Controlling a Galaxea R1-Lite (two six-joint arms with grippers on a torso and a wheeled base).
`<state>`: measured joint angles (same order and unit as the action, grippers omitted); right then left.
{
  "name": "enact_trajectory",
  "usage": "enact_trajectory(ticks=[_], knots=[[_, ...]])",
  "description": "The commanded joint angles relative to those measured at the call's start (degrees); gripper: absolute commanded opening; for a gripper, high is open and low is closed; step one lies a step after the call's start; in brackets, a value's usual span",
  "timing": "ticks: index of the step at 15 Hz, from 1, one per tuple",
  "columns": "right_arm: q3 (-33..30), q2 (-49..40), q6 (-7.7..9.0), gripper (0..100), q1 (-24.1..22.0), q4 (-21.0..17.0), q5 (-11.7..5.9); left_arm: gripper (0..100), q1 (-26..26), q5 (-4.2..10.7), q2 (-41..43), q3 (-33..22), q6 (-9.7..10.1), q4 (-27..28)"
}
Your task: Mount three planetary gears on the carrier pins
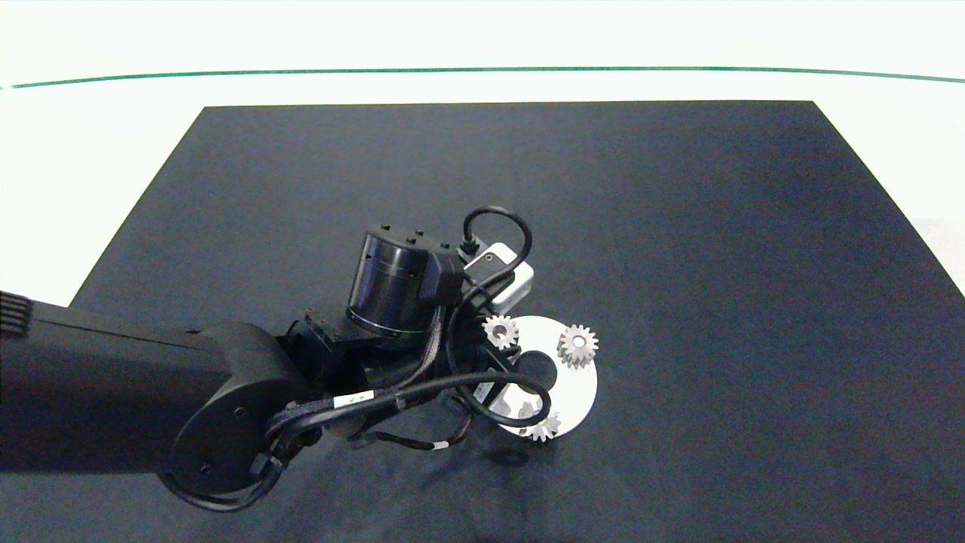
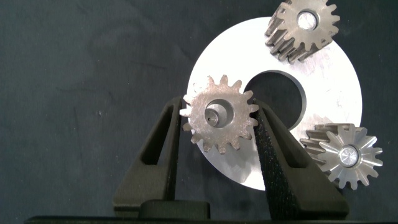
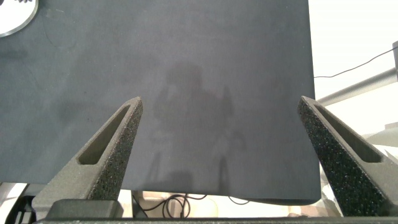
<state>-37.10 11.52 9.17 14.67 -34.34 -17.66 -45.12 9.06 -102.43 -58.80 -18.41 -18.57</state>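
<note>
Between the left gripper's two dark, foam-faced fingers sits the third gear, pinched by its teeth, flat side up, right at the left edge of the white disc. Through its round bore there's a pale shape, likely the last pin, slightly off-centre as far as I can tell. The other two gears are already seated: one on the far-right pin, one on the near pin, a pin end glinting in each hole. Around all that, the smooth flat disc with its big central hole, lying on a matte black mat on the white table.

The risk from here? If bore and pin are not lined up, the gear could cock and jam, or drop onto the disc beside the pin. A hard push might also slide the slick disc on the mat.

The right gripper hangs wide open over bare mat, away to the right.
</note>
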Motion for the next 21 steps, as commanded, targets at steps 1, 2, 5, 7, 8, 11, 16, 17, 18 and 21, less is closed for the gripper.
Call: enact_trajectory(ticks=[1, 2, 5, 7, 8, 11, 16, 17, 18, 21], knots=[[0.01, 0.08, 0.06, 100, 0.01, -0.20, -0.09, 4, 0.21, 0.08, 0.21, 0.00, -0.14, -0.07], [0.01, 0.08, 0.06, 100, 0.01, -0.20, -0.09, 4, 0.29, 0.08, 0.21, 0.00, -0.14, -0.15], [0.01, 0.17, 0.06, 100, 0.01, -0.20, -0.09, 4, 1.00, 0.08, 0.47, 0.08, -0.05, -0.15], [0.01, 0.17, 0.06, 100, 0.01, -0.20, -0.09, 4, 1.00, 0.08, 0.65, 0.35, -0.05, -0.15], [0.01, 0.26, 0.06, 100, 0.01, -0.20, -0.09, 4, 0.91, 0.08, 0.65, 0.44, 0.04, -0.15], [0.01, 0.35, 0.06, 100, 0.01, -0.20, 0.00, 4, 0.56, 0.08, 0.65, 0.44, 0.48, -0.07], [-0.08, 0.43, 0.06, 100, 0.01, -0.20, 0.00, 100, 0.29, 0.08, 0.03, 0.44, 0.57, -0.15], [-0.08, 0.43, 0.06, 100, 0.10, -0.20, 0.00, 100, 0.29, 0.08, 0.03, 0.44, 0.57, -0.15], [-0.08, 0.35, 0.06, 100, 0.10, -0.20, 0.00, 100, 0.38, 0.08, 0.03, 0.44, 0.57, -0.15], [-0.08, 0.43, 0.06, 100, 0.01, -0.20, 0.00, 100, 0.38, 0.08, -0.06, 0.26, 0.57, -0.24]])
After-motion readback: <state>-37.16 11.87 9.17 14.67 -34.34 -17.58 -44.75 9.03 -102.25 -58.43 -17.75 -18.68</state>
